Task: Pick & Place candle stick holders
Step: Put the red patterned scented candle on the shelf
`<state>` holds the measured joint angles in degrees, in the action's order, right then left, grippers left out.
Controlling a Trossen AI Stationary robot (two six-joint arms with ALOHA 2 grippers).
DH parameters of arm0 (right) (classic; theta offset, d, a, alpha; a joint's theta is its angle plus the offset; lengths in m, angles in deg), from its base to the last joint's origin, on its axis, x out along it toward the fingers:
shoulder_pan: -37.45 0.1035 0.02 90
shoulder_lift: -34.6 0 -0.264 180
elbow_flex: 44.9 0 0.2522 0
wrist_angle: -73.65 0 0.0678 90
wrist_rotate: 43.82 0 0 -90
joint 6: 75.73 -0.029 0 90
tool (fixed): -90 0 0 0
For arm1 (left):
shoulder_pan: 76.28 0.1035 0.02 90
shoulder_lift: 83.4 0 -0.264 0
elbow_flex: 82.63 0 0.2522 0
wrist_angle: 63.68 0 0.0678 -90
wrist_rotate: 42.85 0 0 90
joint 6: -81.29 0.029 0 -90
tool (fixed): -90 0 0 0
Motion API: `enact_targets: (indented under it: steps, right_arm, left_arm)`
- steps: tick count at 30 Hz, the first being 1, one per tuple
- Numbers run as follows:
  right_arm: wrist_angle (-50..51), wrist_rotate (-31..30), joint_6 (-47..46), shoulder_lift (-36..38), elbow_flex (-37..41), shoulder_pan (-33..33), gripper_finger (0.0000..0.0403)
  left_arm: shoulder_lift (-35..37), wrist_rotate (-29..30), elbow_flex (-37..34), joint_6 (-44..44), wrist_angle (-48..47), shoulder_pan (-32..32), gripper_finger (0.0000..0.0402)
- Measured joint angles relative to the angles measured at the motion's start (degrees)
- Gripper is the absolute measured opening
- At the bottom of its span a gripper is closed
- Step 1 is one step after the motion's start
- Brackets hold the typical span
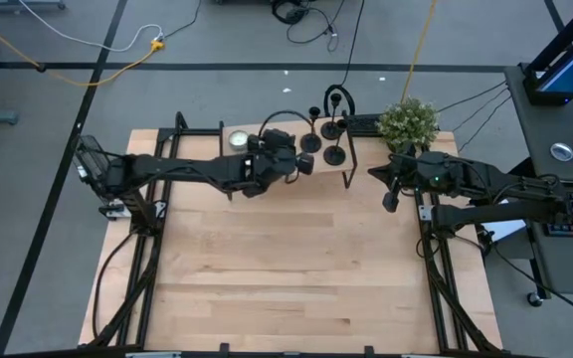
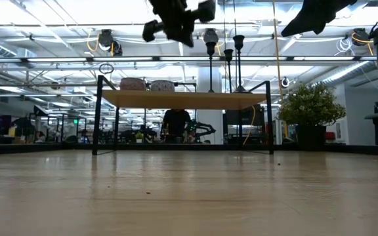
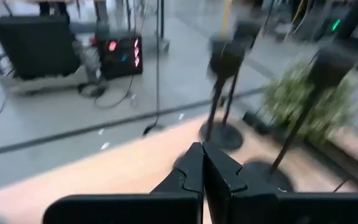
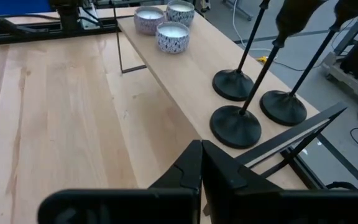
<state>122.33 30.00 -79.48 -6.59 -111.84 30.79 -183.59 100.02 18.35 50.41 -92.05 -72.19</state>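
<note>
Three matte-black candle stick holders (image 1: 311, 142), (image 1: 331, 129), (image 1: 335, 154) stand upright on their disc bases at the right end of a small raised wooden shelf (image 1: 267, 177) on the table's far side. They also show in the right wrist view (image 4: 235, 124) and the low view (image 2: 210, 39). My left gripper (image 3: 202, 163) is shut and empty. It hovers above the shelf, just left of the holders (image 3: 221, 134). My right gripper (image 4: 202, 157) is shut and empty. It hangs above the table, to the right of the shelf (image 1: 390, 189).
Small white candles in patterned jars (image 4: 171, 36) sit at the shelf's left end. One of them shows in the high view (image 1: 237, 140). A potted green plant (image 1: 408, 121) stands at the far right beside the shelf. The shelf's thin black legs (image 2: 97, 115) rise from the wooden table (image 1: 286, 268).
</note>
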Motion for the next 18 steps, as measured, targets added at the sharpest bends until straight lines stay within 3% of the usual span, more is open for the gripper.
enact_targets:
  steps: [6, 11, 18]
  right_arm:
    - [-0.18, 0.0, 0.0, 0.0, 0.0, 0.0, 0.0]
    - [-0.42, -0.11, -0.08, 0.0, 0.0, 0.01, 0.0]
    - [-0.41, -0.13, -0.09, 0.0, 0.0, 0.02, 0.0]
  left_arm:
    - [-2.29, -2.0, -0.12, -6.64, -7.75, 0.56, 0.0]
    - [-5.73, -7.57, -0.02, -7.35, -6.03, 1.7, 0.0]
    - [-7.66, -8.6, -0.05, -8.78, -9.06, 2.6, 0.0]
